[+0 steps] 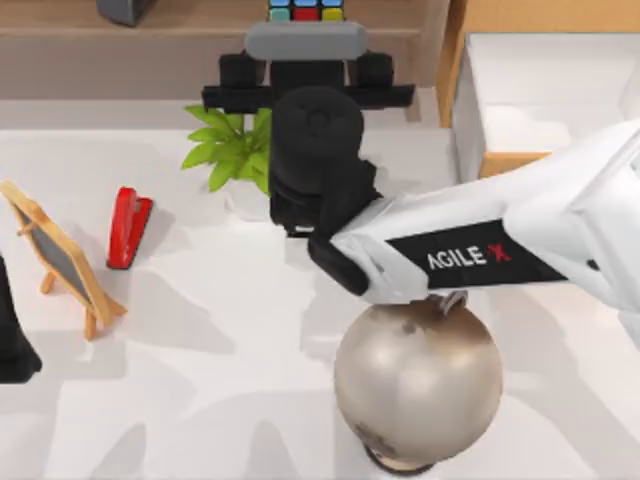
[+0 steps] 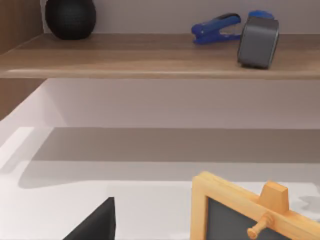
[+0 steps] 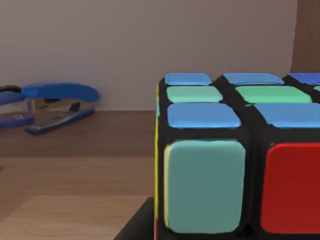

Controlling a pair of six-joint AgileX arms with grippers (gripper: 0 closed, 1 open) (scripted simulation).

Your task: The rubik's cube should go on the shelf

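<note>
The rubik's cube (image 1: 305, 10) is held in my right gripper at the brown wooden shelf (image 1: 150, 40) at the back of the table, near the middle. In the right wrist view the cube (image 3: 225, 165) is very close, held in the gripper, with teal, red, blue and green squares showing. My right gripper (image 1: 306, 60) holds the cube, its black fingers (image 1: 237, 72) closed on the cube's sides. My left gripper (image 1: 10, 345) is parked at the table's left edge.
On the table lie a red stapler (image 1: 128, 228), a small chalkboard easel (image 1: 60, 255), a green plant (image 1: 232, 148) and a bronze globe (image 1: 418, 380). An orange-wood drawer cabinet (image 1: 530, 100) stands back right. The shelf holds a blue stapler (image 2: 217, 27), a grey box (image 2: 258, 42) and a black ball (image 2: 70, 17).
</note>
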